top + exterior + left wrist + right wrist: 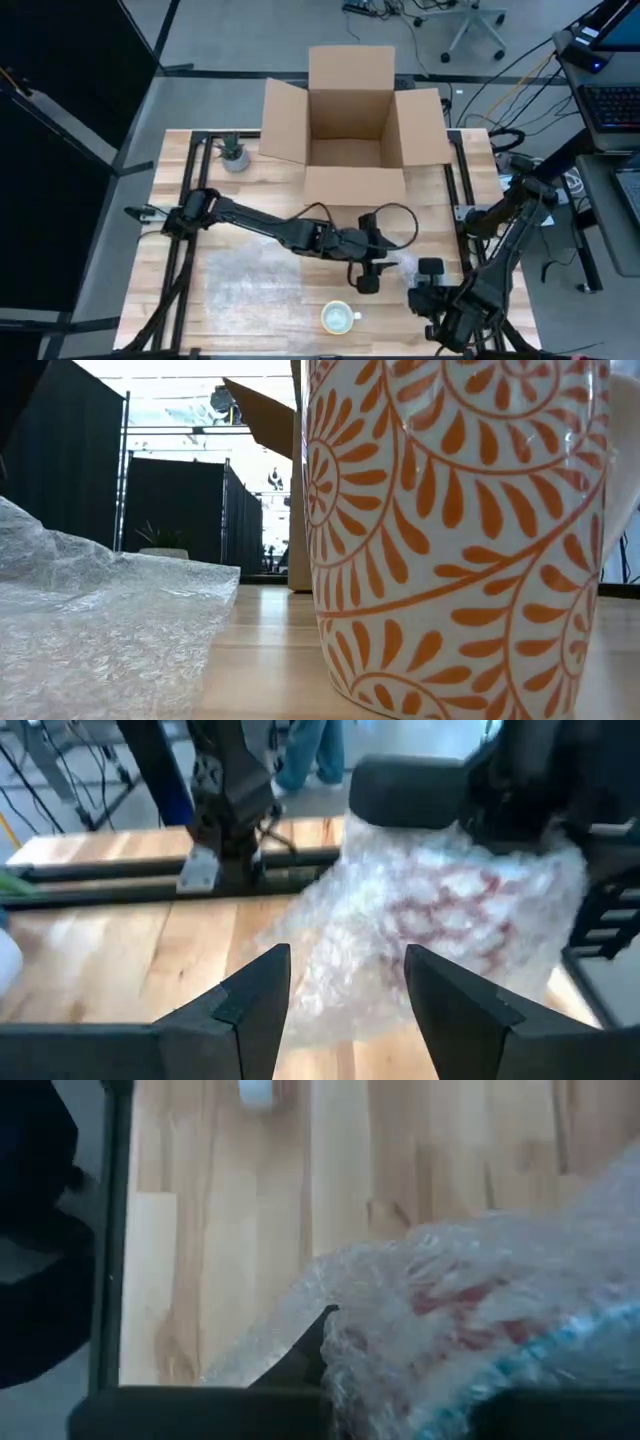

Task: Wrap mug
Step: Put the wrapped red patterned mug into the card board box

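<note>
High view: the left claw point(366, 272) sits near tabletop point(180, 200) centre, its fingers spread wide and holding nothing. At its 3 o'clock lies a bubble-wrapped bundle point(408, 266), with the right claw point(424, 285) against it. A white mug point(339, 318) stands at the left claw's 7 o'clock, near the front edge. A flat bubble wrap sheet point(250, 280) lies at the mug's 10 o'clock. An open cardboard box point(350, 130) occupies the 12 o'clock edge, with a small potted plant point(234, 153) at its 9 o'clock.

Low view: the mug point(460, 540), patterned in orange, fills the foreground; the sheet point(100, 620) lies just beside it.

Left wrist view: wide-spread fingers point(250, 1010) face the bundle point(440, 910), which shows red inside.

Right wrist view: the bundle point(470, 1320) lies against the right claw; whether the claw grips it cannot be determined.
</note>
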Controlling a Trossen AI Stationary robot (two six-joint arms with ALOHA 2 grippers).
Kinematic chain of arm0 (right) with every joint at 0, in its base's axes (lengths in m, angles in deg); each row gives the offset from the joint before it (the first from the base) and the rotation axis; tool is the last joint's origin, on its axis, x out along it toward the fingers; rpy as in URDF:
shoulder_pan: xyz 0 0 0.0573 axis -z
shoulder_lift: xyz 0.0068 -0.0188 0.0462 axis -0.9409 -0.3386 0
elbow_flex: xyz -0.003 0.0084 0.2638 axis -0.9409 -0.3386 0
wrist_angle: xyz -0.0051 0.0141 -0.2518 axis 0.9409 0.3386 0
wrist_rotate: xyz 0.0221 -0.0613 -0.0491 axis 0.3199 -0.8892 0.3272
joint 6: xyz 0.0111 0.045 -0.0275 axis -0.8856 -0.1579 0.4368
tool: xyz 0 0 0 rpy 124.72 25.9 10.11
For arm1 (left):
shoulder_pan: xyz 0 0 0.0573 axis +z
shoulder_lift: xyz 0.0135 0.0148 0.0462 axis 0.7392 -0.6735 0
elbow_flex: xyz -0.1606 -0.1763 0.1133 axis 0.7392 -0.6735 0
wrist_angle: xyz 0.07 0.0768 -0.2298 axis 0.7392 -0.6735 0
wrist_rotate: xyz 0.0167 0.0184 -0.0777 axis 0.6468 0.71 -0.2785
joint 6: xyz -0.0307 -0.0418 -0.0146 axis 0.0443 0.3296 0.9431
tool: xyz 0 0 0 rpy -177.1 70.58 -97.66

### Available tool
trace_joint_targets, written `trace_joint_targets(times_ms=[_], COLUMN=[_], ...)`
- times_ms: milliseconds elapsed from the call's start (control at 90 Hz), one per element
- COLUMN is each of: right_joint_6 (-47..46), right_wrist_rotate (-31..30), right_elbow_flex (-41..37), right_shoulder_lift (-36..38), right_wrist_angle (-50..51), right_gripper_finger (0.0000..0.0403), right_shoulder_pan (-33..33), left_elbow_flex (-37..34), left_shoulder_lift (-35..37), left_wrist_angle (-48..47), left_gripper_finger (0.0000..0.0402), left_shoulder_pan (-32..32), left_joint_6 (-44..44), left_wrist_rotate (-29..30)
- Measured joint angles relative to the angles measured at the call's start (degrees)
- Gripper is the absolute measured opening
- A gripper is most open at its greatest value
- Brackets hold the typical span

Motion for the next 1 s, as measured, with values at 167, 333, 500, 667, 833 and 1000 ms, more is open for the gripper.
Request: trace_joint_targets(times_ms=[167,333,500,667,833,1000], right_joint_6=[3.29,8.60,13.54,16.56,18.14,19.26], right_wrist_rotate=[-2.06,-3.66,-7.28,-9.17,-9.40,-9.46], right_elbow_flex=[3.51,6.91,9.90,11.47,11.58,11.58], right_shoulder_lift=[0.17,0.17,0.17,0.20,0.22,0.22], right_wrist_angle=[0.22,0.83,0.84,0.59,0.80,0.72], right_gripper_finger=[0.0019,0.0019,0.0019,0.0019,0.0019,0.0019], right_shoulder_pan=[-0.39,-0.11,0.51,0.52,0.52,0.53], left_elbow_flex=[0.07,0.11,0.11,0.13,0.13,0.11], left_shoulder_lift=[2.87,5.50,8.23,11.12,13.88,17.75], left_wrist_angle=[-3.58,-9.58,-13.41,-17.05,-20.35,-25.90], left_gripper_finger=[0.0187,0.0187,0.0187,0.0187,0.0187,0.0186], left_shoulder_pan=[-2.30,-4.80,-6.83,-7.82,-7.82,-7.82], left_joint_6=[1.08,1.13,1.10,1.14,2.32,4.25], left_wrist_rotate=[0.02,1.01,6.09,9.78,12.45,14.78])
